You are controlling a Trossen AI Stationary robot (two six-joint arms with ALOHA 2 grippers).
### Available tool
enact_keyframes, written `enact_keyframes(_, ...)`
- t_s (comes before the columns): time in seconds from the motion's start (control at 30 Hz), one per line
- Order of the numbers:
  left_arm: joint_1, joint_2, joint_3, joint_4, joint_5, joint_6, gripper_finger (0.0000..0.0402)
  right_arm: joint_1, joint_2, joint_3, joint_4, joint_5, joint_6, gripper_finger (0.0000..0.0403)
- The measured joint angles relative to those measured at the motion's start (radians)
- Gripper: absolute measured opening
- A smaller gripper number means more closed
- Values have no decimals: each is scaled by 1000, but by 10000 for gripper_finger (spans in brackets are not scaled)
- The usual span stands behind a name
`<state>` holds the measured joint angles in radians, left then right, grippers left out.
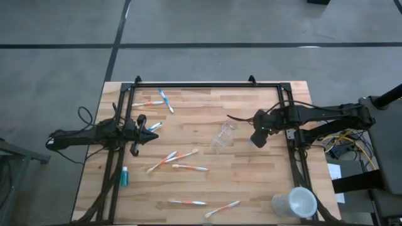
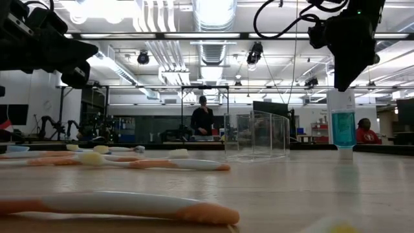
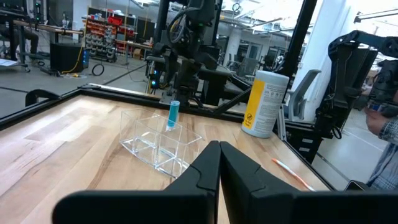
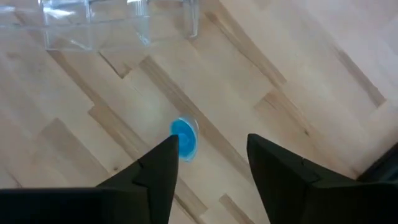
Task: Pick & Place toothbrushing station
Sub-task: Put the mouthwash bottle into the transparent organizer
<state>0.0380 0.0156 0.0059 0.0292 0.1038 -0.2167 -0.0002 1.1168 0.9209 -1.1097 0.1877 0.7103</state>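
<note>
Right wrist view: right tool released, fingers apart, directly above blue tube standing upright on tabletop, just beside clear cup. Left tool clenched, empty, over left side. Toothbrushes scattered mid-tabletop.

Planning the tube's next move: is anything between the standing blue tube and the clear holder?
Nothing visible. The blue tube stands upright under the right gripper, whose fingers are open, with bare wood between it and the clear holder.
</note>
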Motion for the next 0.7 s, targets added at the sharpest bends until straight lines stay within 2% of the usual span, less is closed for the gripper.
enact_keyframes(0.27, 0, 0, 0, 0, 0, 0, 12, 0, 0, -89, 104, -91, -11, 180)
enact_keyframes(0.7, 0, 0, 0, 0, 0, 0, 12, 0, 0, -149, 184, -110, -41, 176)
